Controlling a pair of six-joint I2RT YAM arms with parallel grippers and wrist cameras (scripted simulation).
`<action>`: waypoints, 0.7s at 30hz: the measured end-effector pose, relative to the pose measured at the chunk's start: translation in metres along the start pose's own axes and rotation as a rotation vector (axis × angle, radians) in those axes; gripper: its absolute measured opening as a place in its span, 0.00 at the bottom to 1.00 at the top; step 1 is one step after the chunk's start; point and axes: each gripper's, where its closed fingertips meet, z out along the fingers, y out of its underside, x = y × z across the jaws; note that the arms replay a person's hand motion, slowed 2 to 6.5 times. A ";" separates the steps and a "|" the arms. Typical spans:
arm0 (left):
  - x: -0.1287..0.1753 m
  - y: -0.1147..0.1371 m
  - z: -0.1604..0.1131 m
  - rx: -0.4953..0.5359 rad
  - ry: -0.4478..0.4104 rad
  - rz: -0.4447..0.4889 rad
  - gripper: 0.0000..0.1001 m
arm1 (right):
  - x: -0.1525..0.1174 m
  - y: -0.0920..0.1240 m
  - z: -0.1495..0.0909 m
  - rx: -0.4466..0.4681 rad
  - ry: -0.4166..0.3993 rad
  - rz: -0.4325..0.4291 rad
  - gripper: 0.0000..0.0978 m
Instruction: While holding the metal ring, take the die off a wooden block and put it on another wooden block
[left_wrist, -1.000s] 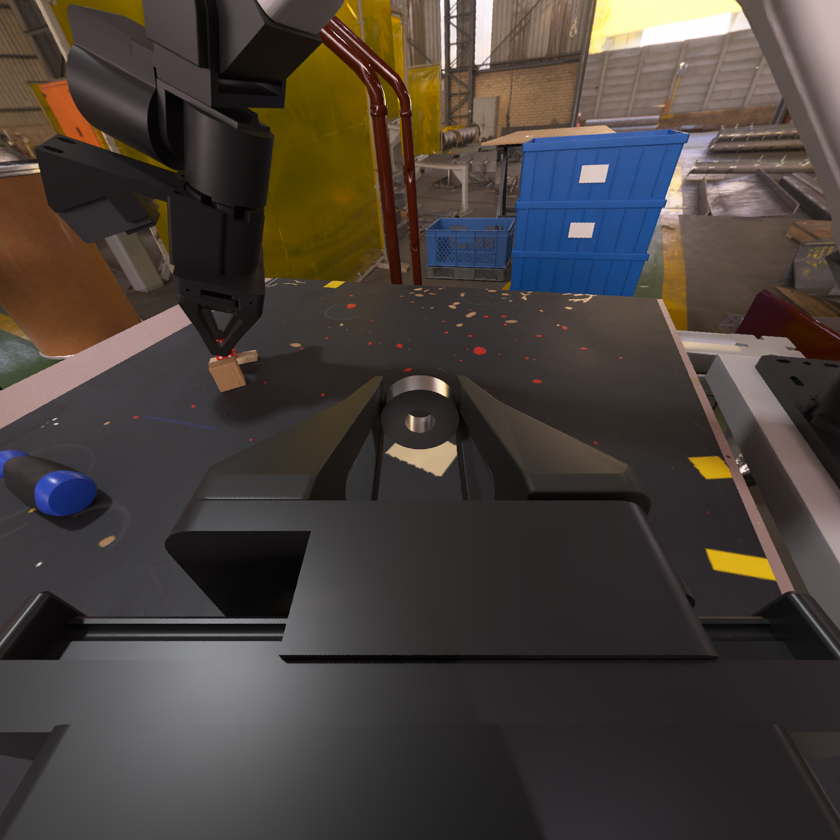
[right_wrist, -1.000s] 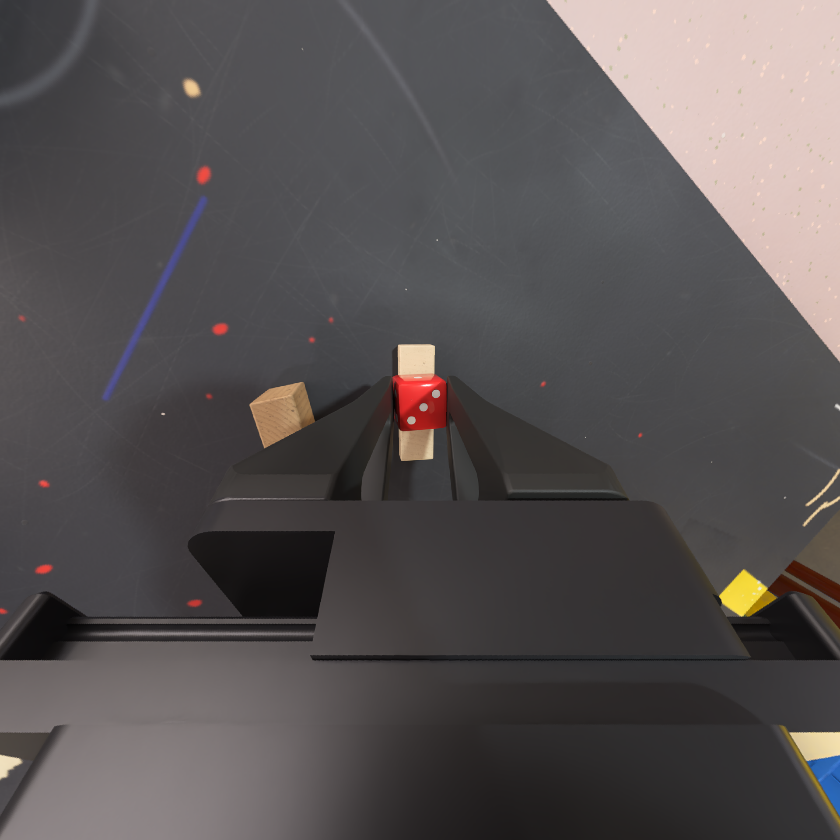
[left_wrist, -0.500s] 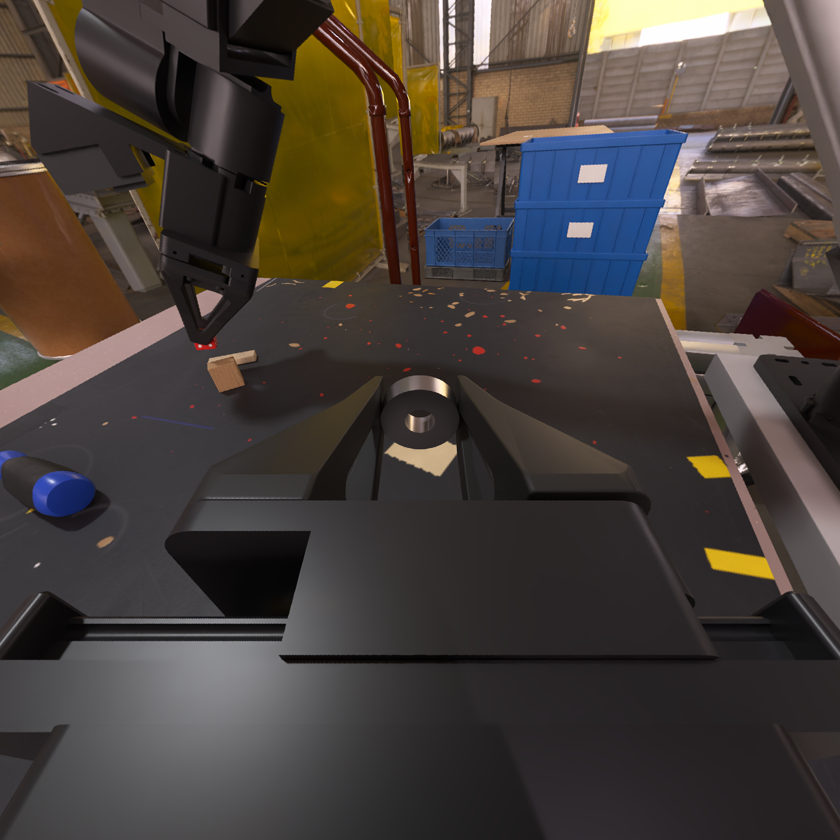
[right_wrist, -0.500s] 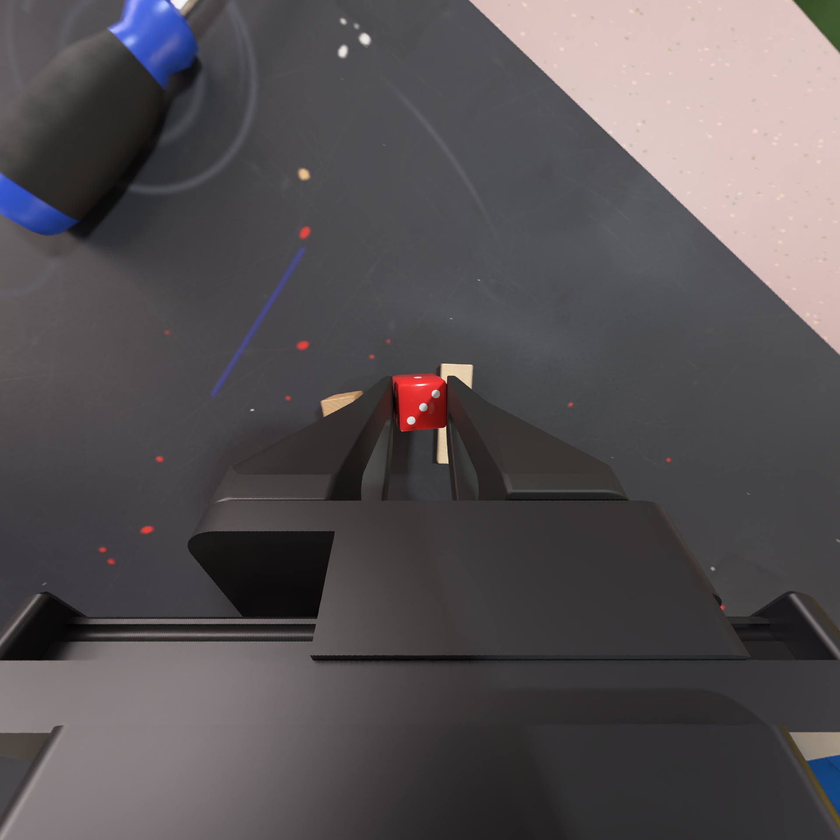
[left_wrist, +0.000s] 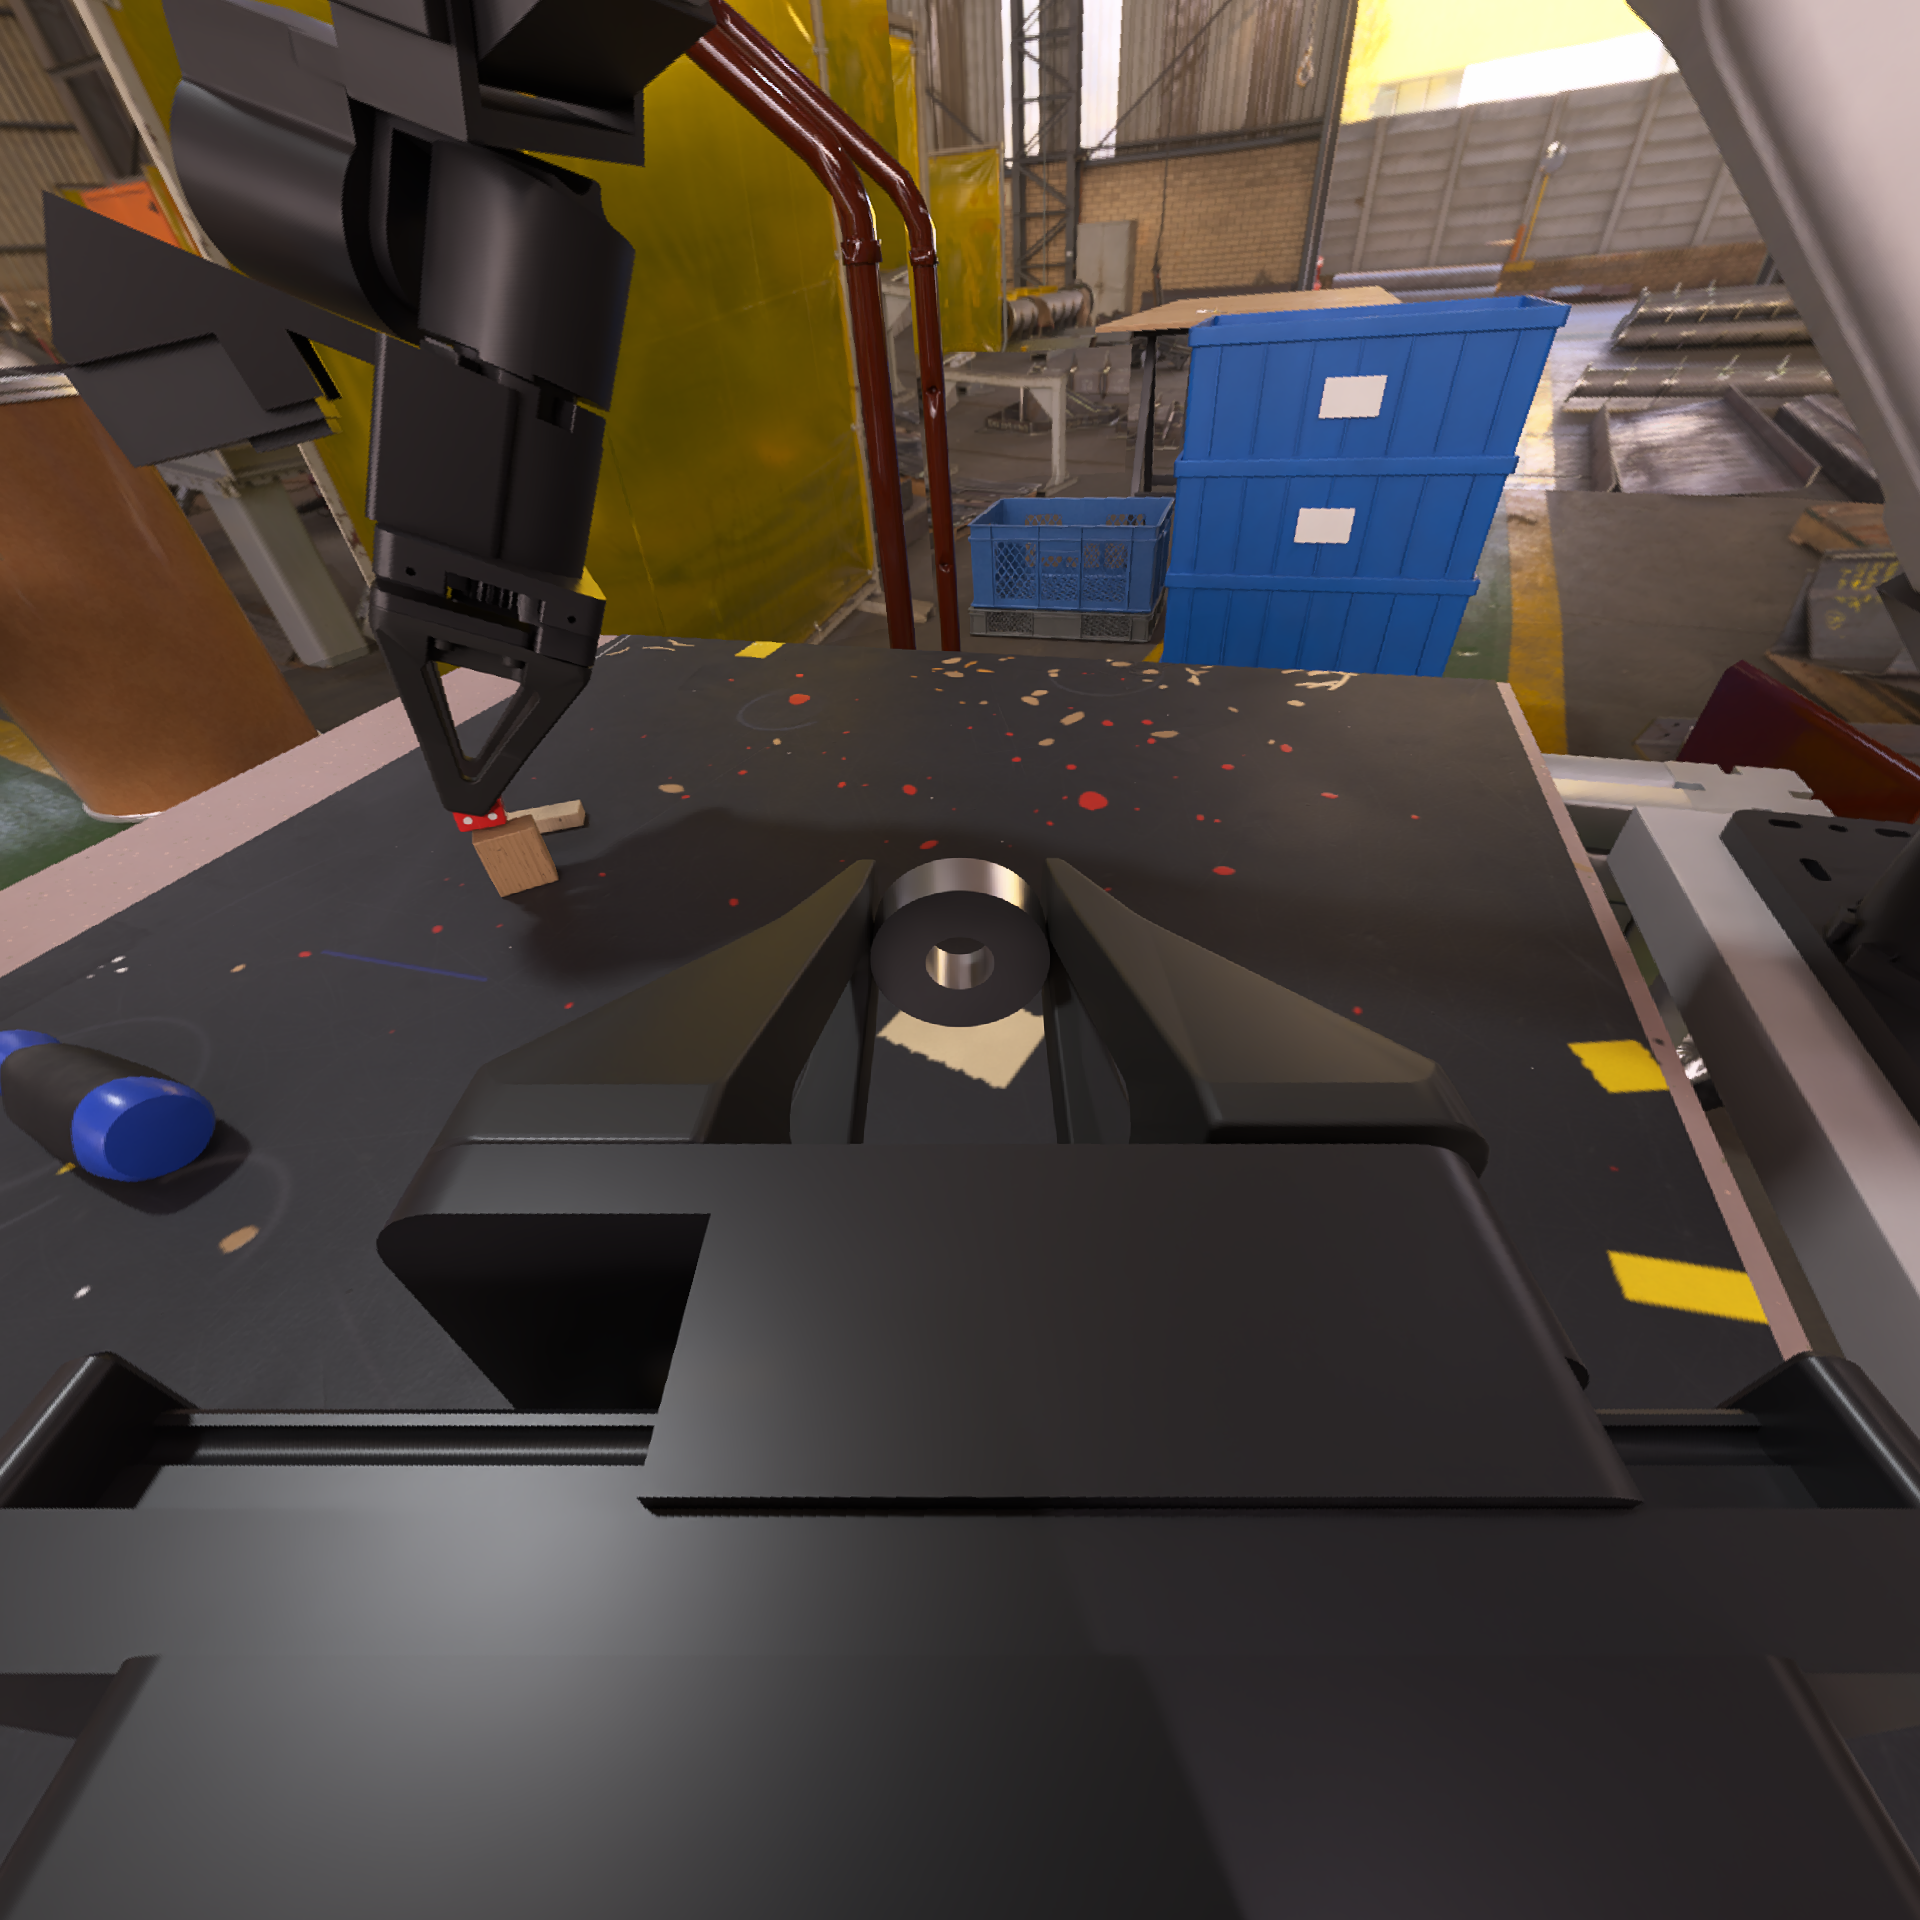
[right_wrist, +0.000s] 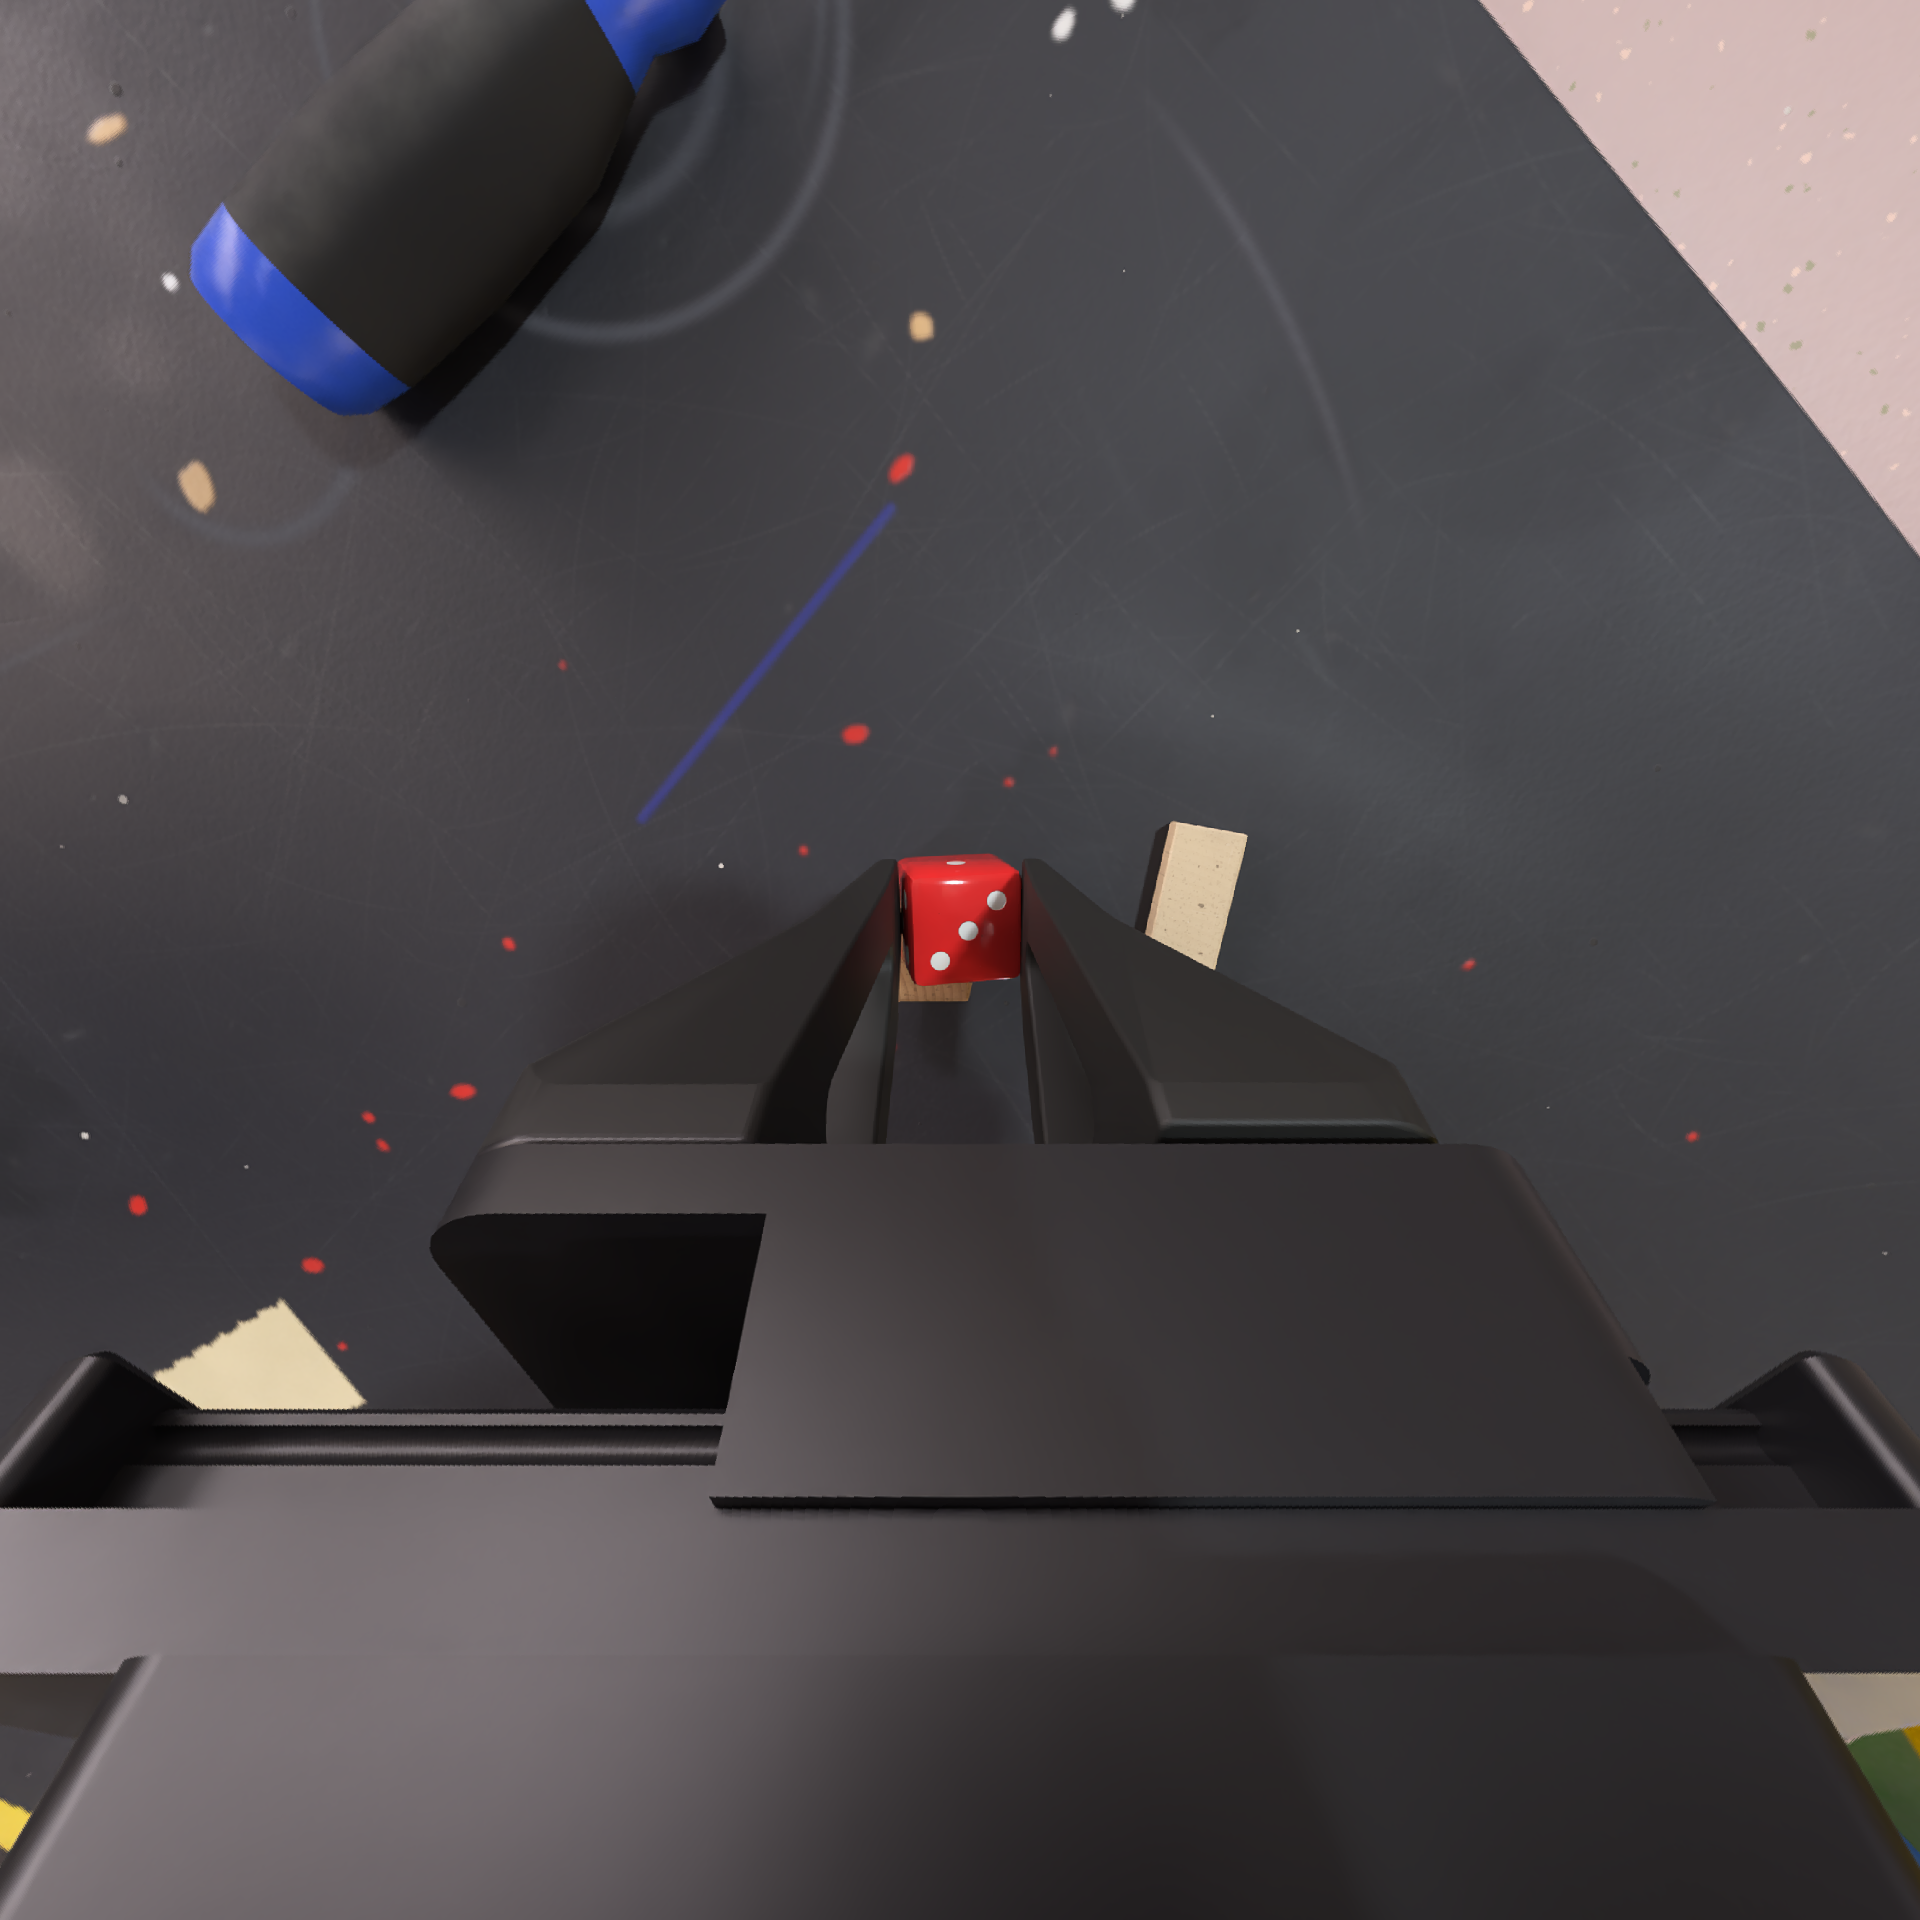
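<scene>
My left gripper (left_wrist: 958, 935) is shut on the metal ring (left_wrist: 958, 951) and holds it above the dark table. My right gripper (right_wrist: 959, 883) is shut on the red die (right_wrist: 958, 916). In the left wrist view the right gripper (left_wrist: 478, 805) points down at the far left and holds the die (left_wrist: 479, 819) just above the brown wooden cube (left_wrist: 514, 854). In the right wrist view only a sliver of that cube (right_wrist: 933, 985) shows under the die. A flat pale wooden block (right_wrist: 1195, 894) lies just to the right; it also shows behind the cube (left_wrist: 556, 816).
A blue and black tool handle (left_wrist: 109, 1107) lies at the table's left and shows at the top left of the right wrist view (right_wrist: 416, 208). The table's pink edge (right_wrist: 1766, 208) is near. Blue crates (left_wrist: 1340, 488) stand beyond the table.
My right gripper has carried the die off the flat pale block and over to just above the brown cube, dropping lower. My left gripper and the ring have stayed still.
</scene>
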 end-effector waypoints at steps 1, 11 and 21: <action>0.000 0.000 0.000 0.000 0.000 0.000 0.26 | 0.000 0.000 0.000 -0.002 0.002 -0.005 0.20; 0.000 0.001 -0.001 -0.003 0.000 -0.001 0.26 | -0.001 0.004 -0.006 -0.035 0.030 -0.023 0.38; 0.001 0.002 -0.001 -0.005 0.000 -0.002 0.26 | 0.000 0.000 -0.031 -0.002 0.054 -0.047 0.57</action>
